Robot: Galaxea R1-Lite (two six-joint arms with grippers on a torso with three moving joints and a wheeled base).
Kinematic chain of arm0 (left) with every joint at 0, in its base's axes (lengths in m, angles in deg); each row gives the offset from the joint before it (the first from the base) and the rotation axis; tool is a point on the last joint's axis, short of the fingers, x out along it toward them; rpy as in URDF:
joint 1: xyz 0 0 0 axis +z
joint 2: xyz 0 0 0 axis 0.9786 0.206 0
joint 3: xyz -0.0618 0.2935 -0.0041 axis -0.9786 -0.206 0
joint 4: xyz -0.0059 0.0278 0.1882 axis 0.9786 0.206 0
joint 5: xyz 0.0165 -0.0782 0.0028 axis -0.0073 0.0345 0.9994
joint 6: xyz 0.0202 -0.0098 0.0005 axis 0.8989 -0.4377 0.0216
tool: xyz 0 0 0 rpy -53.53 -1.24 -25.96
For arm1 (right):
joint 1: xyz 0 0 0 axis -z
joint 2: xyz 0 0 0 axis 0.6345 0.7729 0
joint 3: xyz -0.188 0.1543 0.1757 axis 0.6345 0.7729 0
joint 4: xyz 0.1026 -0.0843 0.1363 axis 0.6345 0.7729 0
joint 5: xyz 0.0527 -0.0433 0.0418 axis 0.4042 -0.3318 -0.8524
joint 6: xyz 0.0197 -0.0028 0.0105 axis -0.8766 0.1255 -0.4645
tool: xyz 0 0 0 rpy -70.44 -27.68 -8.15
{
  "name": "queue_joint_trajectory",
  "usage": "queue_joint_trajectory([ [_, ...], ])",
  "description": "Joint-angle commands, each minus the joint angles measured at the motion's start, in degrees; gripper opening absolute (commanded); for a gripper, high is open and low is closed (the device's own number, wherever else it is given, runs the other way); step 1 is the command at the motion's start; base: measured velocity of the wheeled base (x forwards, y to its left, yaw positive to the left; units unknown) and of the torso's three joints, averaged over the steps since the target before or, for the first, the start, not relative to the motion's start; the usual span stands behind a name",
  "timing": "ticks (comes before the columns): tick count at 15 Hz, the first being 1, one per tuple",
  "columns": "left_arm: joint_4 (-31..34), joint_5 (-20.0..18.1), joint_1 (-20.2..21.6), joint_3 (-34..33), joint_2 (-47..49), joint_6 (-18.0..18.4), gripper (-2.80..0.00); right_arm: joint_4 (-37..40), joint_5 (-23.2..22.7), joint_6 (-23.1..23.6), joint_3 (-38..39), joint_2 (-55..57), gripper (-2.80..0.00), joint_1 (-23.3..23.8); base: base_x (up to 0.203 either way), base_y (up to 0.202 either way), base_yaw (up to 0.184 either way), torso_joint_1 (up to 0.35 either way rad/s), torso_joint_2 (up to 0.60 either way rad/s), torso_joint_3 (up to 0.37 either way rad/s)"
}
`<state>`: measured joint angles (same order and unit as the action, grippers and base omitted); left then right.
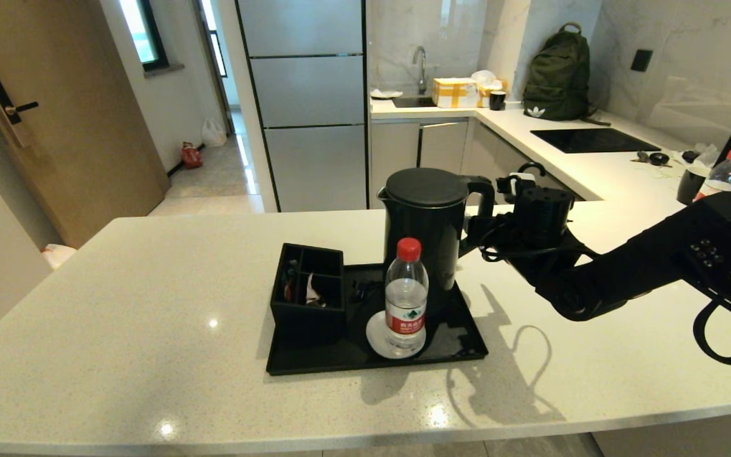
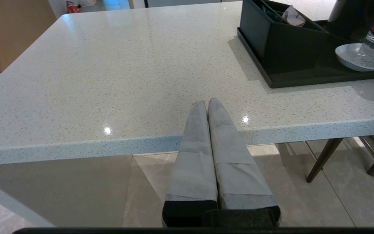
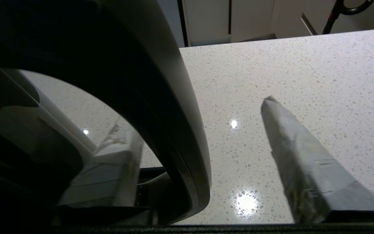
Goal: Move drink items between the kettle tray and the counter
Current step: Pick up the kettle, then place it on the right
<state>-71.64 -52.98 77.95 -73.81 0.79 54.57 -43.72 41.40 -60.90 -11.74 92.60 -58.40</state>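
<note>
The right hand straddles the kettle handle, fingers apart, not clamped. The kettle stands on the tray on the speckled table. The left hand is clenched at the table edge.

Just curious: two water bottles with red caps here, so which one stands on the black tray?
The nearer bottle, on a white coaster on the tray before the kettle; the other stands on the far counter.

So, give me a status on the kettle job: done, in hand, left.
Done: nothing looks moved yet. The kettle stands on the tray, and a sachet sits in the compartment box.
In hand: the right gripper straddles the kettle's loop handle, jaws not yet closed on it.
Left: grip, lift, set it on the counter. The left gripper is parked, shut.
</note>
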Motion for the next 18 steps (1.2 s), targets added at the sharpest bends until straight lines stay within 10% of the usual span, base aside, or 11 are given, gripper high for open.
queue_joint_trajectory([
  [1,0.02,-0.03,-0.02,-0.01,0.09,0.00,-2.80,-0.32,0.08,0.13,-0.25,0.14,-2.80,-0.23,0.000,0.000,0.000,0.000,0.00,0.000],
  [18,0.02,-0.03,-0.02,-0.01,0.09,0.00,-2.80,-0.13,3.34,-2.15,-0.78,-5.70,-2.80,-1.81,0.000,0.000,0.000,0.000,0.00,0.000],
])
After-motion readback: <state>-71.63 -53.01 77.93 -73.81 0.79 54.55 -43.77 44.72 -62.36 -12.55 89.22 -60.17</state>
